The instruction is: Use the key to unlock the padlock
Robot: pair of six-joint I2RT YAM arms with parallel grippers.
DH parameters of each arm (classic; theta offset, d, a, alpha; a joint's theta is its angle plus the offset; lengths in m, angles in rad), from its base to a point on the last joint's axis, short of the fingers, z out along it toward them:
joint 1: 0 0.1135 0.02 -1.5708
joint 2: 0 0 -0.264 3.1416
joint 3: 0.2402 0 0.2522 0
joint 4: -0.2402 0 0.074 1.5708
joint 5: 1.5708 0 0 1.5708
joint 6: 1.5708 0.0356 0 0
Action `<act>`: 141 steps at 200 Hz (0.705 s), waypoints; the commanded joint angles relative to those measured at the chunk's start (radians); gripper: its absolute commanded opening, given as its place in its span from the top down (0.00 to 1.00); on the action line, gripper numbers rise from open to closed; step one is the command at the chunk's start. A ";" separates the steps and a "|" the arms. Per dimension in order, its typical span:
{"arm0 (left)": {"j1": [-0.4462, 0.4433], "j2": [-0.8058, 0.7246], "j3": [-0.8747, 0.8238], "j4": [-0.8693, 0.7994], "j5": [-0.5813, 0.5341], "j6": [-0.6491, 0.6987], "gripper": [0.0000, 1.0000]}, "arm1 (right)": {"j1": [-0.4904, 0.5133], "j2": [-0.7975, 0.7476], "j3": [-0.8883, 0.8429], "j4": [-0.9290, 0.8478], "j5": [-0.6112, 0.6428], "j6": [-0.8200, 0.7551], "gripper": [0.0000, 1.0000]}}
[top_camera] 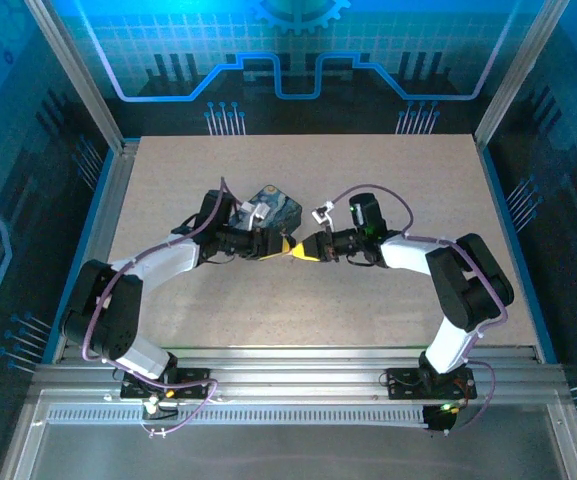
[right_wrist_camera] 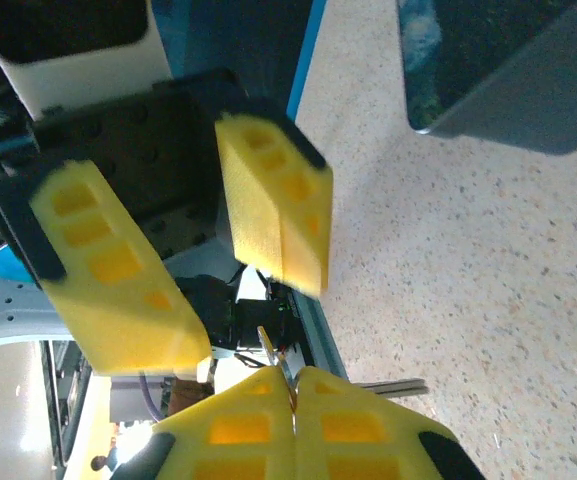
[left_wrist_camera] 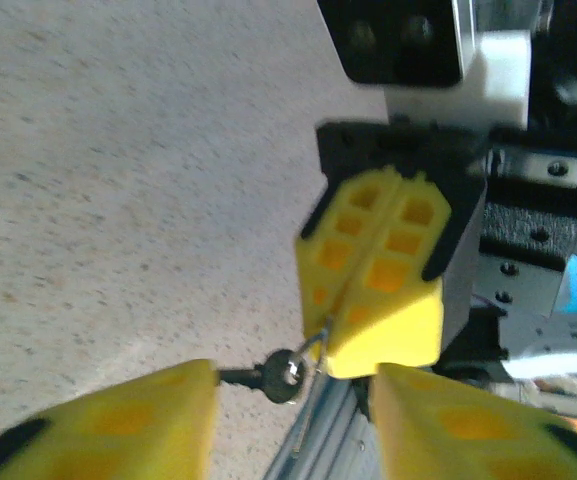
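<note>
Yellow pads of the left tool [left_wrist_camera: 293, 405] stood spread at the bottom of its wrist view, gripping nothing. Facing the gap between them, the right tool [left_wrist_camera: 363, 335] had its pads pressed together, pinching a thin silvery loop that I took for the shackle of the padlock [left_wrist_camera: 286, 377]. The small dark body hung just under those pads, in the air above the table [left_wrist_camera: 118, 200]. It sat between the left tool's open fingers and touched neither. A thin stem stuck out sideways from it. The right wrist view showed that stem as a pale sliver, most likely the key [right_wrist_camera: 396, 385], though whether it sat fully in the lock could not be told. The dark blue box [top_camera: 273, 207] lay just beyond the two tools, apart from them.

The pinch on so thin a loop looked slight. If the left tool closed off-centre on the key, the padlock could swing or twist on its shackle. The key might then tip out and drop to the table. The facing pads were also close enough to knock together.
</note>
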 commanded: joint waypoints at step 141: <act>-0.399 0.128 0.168 -0.214 -1.180 -0.503 0.34 | -0.183 -0.134 -0.134 -0.156 0.296 0.054 1.00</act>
